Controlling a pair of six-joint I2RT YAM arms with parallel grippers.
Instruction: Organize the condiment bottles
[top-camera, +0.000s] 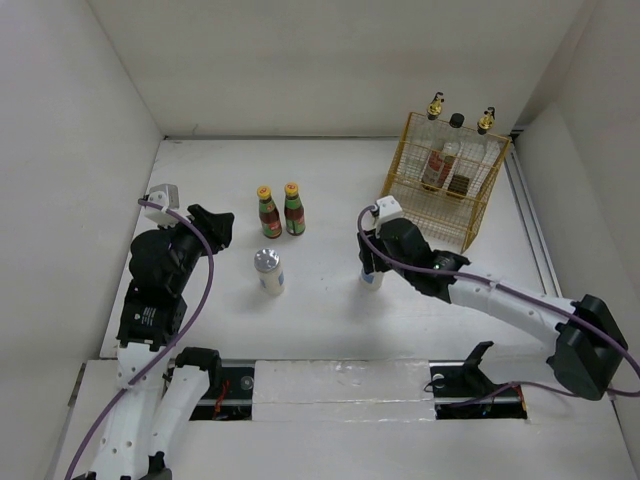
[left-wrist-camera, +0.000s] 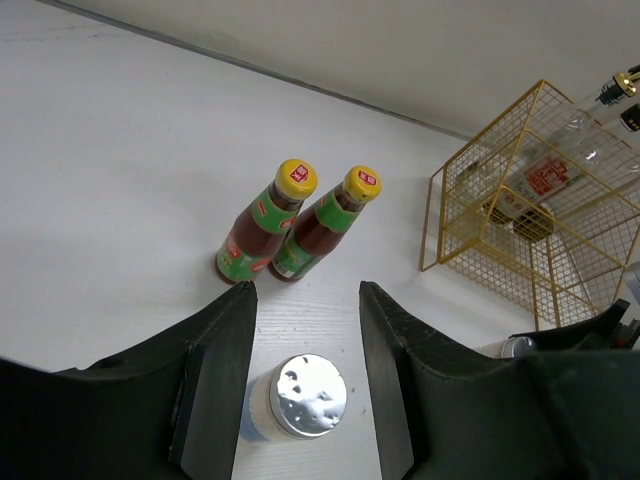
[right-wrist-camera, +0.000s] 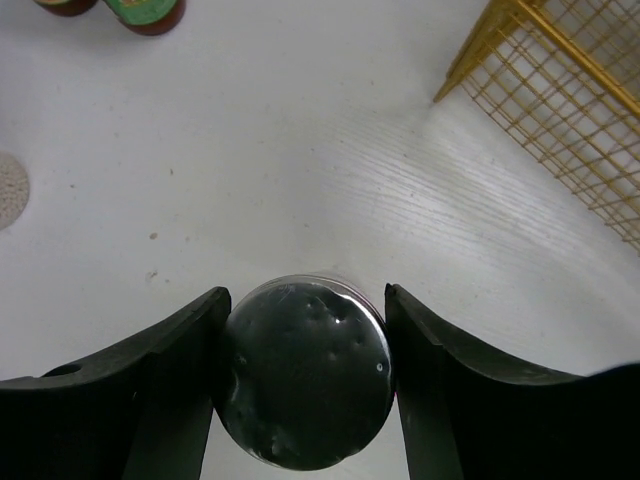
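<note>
- Clamping the right shaker (right-wrist-camera: 305, 370) at its dimpled silver lid, the right gripper (right-wrist-camera: 307, 295) has a dark finger pressed against each side. The white body stands upright on the table (top-camera: 330, 190), near the centre.
- The left shaker (left-wrist-camera: 297, 397), also white with a silver lid, stands free below the partly open left gripper (left-wrist-camera: 306, 290).
- Two red-sauce bottles (left-wrist-camera: 262, 225) (left-wrist-camera: 322, 225) with green labels and yellow caps stand upright just beyond it, nearly touching each other.
- Bare table lies between the sauce pair and the yellow wire basket (top-camera: 470, 215) in the far right corner. White walls close in the left, far and right sides.
- Seven bottles in all. Four stand on the table: two shakers and two sauce bottles. Three are in the basket: two clear gold-topped bottles (top-camera: 436, 105) (top-camera: 486, 121) and one black-capped jar (top-camera: 457, 122).
</note>
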